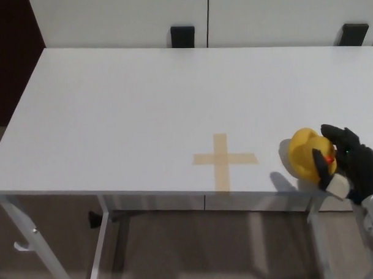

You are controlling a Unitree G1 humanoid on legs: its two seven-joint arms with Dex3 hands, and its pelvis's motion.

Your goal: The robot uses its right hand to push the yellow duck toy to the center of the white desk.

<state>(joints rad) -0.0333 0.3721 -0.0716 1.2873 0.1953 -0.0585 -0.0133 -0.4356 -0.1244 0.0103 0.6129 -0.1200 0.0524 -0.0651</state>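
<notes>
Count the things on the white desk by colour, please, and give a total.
Yellow: 1, the duck toy
Tan: 1, the tape cross
Black: 1, the right hand beside the duck
Total: 3
</notes>
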